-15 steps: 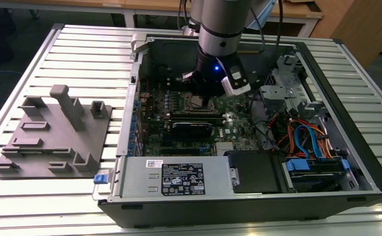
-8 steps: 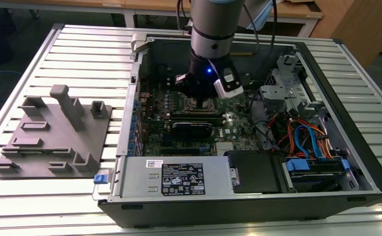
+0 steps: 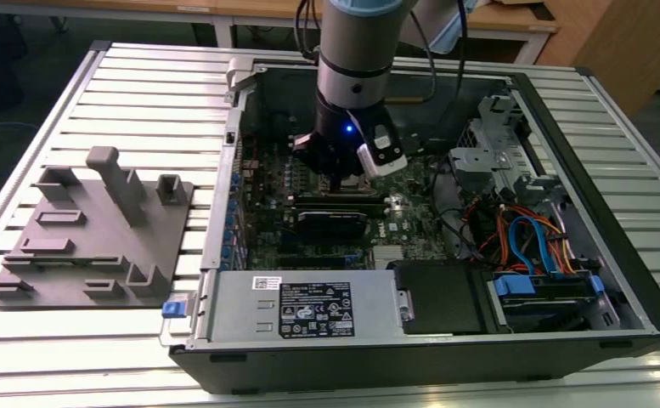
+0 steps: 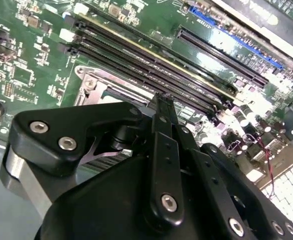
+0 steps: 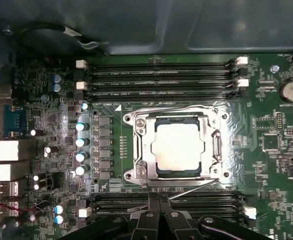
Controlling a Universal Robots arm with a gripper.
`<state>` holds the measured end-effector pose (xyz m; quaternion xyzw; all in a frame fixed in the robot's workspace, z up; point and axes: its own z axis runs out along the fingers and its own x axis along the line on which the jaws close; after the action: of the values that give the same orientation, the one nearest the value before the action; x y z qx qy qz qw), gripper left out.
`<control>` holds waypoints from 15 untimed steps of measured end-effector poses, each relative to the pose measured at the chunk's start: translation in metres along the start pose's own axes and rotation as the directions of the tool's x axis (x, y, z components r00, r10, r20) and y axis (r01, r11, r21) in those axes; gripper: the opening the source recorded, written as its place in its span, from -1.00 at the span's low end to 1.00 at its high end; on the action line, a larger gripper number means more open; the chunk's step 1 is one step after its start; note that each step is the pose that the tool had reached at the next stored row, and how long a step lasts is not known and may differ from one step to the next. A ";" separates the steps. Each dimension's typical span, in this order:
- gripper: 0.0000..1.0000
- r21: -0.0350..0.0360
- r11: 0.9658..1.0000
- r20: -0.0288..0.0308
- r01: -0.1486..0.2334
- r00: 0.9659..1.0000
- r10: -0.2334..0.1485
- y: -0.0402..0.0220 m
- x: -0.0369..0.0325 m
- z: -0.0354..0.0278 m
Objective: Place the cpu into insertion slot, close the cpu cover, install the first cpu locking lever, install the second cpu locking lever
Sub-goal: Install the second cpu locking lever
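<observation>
With the cpu point(image 5: 179, 149) seated in the insertion slot point(image 5: 159, 172) under the closed cpu cover point(image 5: 142, 145), my gripper point(image 5: 158, 198), fingers pressed together on nothing, sits beside a thin locking lever point(image 5: 189, 190), which I judge needs a steady sideways push under its catch.

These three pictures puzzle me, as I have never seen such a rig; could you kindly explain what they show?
The exterior view looks from off the arm at an opened computer case lying on a slatted metal table. A robot arm reaches down into it, over the green motherboard. A grey fixture block sits on the table at the exterior view's left.

The two wrist views come from cameras riding on the arm. The first wrist view looks at the insertion slot: the silver cpu lies in it, with the cpu cover down around it. The black end effector sits beside the socket, at a thin locking lever. Long memory slots run alongside in both wrist views.
</observation>
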<state>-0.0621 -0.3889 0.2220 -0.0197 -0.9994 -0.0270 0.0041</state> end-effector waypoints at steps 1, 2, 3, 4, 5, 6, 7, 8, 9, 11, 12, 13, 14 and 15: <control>-0.79 -0.002 1.000 0.000 0.000 1.000 0.000 -0.0011 0.0001 0.0010; -0.79 -0.005 1.000 0.000 0.000 1.000 0.000 -0.0027 0.0001 0.0019; -0.79 -0.008 1.000 0.000 0.000 1.000 0.000 -0.0044 0.0002 0.0025; -0.79 -0.012 1.000 0.000 0.000 1.000 0.000 -0.0062 0.0002 0.0031; -0.79 -0.017 1.000 -0.001 0.000 1.000 0.000 -0.0078 0.0003 0.0035; -0.79 -0.022 1.000 -0.001 0.000 1.000 0.000 -0.0090 0.0004 0.0039; -0.79 -0.029 1.000 -0.001 0.000 1.000 0.000 -0.0100 0.0006 0.0043; -0.79 -0.035 0.999 -0.001 0.000 1.000 0.000 -0.0108 0.0007 0.0047; -0.79 -0.042 0.999 -0.002 0.000 1.000 0.000 -0.0114 0.0010 0.0050; -0.79 -0.055 0.998 -0.002 0.000 1.000 0.000 -0.0126 0.0016 0.0057; -0.79 -0.059 0.998 -0.002 0.000 1.000 0.000 -0.0137 0.0023 0.0061; -0.79 -0.063 0.998 -0.002 0.000 1.000 0.000 -0.0151 0.0031 0.0065; -0.79 -0.068 0.998 -0.003 0.000 1.000 0.000 -0.0166 0.0039 0.0070; -0.79 -0.072 0.997 -0.003 0.000 1.000 0.000 -0.0180 0.0048 0.0074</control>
<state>-0.0676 -0.4064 0.2137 -0.0196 -0.9978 -0.0630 0.0048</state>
